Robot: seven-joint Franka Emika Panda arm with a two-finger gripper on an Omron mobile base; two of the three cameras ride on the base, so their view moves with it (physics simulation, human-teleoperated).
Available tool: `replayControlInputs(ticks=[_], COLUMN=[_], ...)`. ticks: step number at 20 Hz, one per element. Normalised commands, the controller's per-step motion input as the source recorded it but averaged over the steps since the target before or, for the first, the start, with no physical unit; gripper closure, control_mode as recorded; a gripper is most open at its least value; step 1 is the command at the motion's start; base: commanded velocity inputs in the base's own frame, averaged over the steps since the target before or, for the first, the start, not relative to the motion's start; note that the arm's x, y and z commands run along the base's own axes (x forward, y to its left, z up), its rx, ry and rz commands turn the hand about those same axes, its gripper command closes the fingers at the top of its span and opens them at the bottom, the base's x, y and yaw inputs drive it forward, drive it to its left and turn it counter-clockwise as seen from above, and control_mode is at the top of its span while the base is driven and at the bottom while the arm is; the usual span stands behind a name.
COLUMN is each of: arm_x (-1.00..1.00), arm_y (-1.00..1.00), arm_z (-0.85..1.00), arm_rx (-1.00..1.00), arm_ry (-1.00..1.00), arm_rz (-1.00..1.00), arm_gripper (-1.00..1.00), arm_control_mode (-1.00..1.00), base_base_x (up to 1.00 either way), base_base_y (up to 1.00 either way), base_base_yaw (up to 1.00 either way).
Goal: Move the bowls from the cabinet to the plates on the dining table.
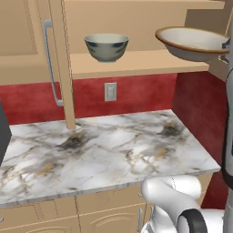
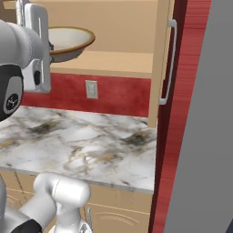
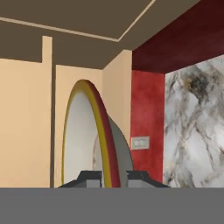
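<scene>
Going left to right in the left base view: the cabinet [image 1: 59, 59] has its door swung open, edge-on to the camera with the long silver handle [image 1: 51, 63] facing left, which is why the shelf [image 1: 136, 63] is reachable at all. On that shelf, toward its left end, sits the grey-green bowl [image 1: 106, 47], upright, pale inside, untouched, so that one is still to be fetched. Further right is the tan bowl [image 1: 191, 43], and it looks lifted off the shelf, hanging out past the shelf's right front corner with its rim tilted a bit. The gripper [image 3: 111, 177] is why: in the hand view the two dark fingertips are pinched narrow on the bowl's rim, one tip either side of the wall, so you see the bowl edge-on with the speckled cream inside on one side and the grey outside on the other. Gripping by the rim makes sense since a bowl that wide would never fit between the jaws. Below all this is the marble worktop [image 1: 100, 154] with a wall outlet [image 1: 110, 91] on the red backsplash. From the right base view the same tan bowl sits beside the white wrist. My guess is the arm is pulling it clear of the cabinet before the base drives to the dining table; I can't see plates from here.
</scene>
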Motion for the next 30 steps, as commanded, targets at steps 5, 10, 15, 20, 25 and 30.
replayControlInputs(ticks=[5,10,15,20,25,30], arm_x=[-0.37,-0.40,-0.50,-0.62,-0.37,0.00], arm_y=[-0.02,0.00,0.03,0.06,0.01,0.00], arm_z=[0.13,0.01,0.00,-0.03,-0.02,0.00], arm_rx=[-0.01,-0.05,-0.04,0.00,0.00,0.00], arm_ry=[0.07,0.06,0.01,-0.05,-0.03,0.00], arm_rz=[0.07,0.03,0.01,0.00,0.00,0.00], arm_gripper=[1.00,1.00,1.00,1.00,1.00,1.00], arm_control_mode=[-1.00,-1.00,-1.00,-1.00,1.00,1.00], base_base_x=[0.00,0.00,0.00,0.00,-0.21,-0.56], base_base_y=[0.00,0.00,0.00,0.00,0.00,0.04], base_base_yaw=[0.00,0.00,0.00,0.00,0.00,0.00])
